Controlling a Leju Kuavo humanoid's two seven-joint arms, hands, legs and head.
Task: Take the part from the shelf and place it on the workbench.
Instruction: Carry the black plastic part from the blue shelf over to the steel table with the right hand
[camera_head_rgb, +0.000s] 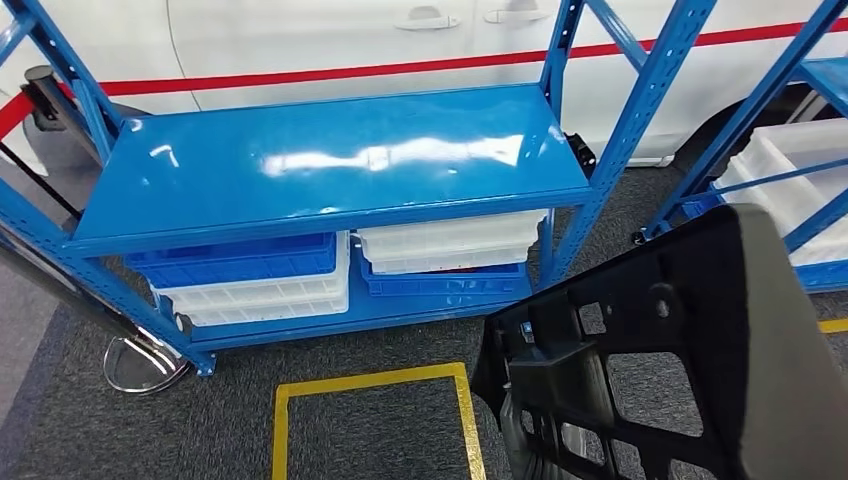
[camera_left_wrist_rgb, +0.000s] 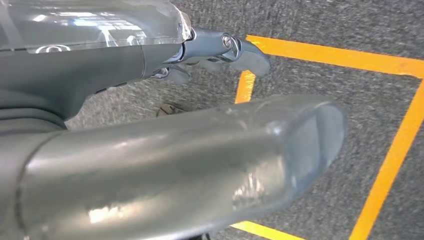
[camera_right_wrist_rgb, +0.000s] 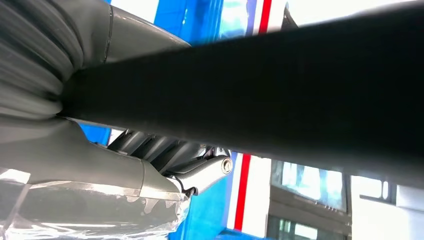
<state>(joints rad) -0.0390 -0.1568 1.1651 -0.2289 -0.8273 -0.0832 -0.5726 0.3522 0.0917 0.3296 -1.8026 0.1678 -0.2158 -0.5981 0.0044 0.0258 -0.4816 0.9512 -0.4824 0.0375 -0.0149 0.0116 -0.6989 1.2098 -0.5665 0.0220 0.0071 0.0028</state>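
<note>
Right hand (camera_right_wrist_rgb: 165, 165) clamps the black part (camera_head_rgb: 640, 370), held up at the robot's right, off the blue shelf (camera_head_rgb: 330, 165). Left hand (camera_left_wrist_rgb: 210, 55) holds nothing, fingers apart over the taped floor. Risk: single-handed hold; the wide part may tilt, slip, or clip a shelf post while turning.

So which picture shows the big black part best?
The head view: the black part shows its holes and ribs. The right wrist view has it as a dark blurred bar across the right hand.
</note>
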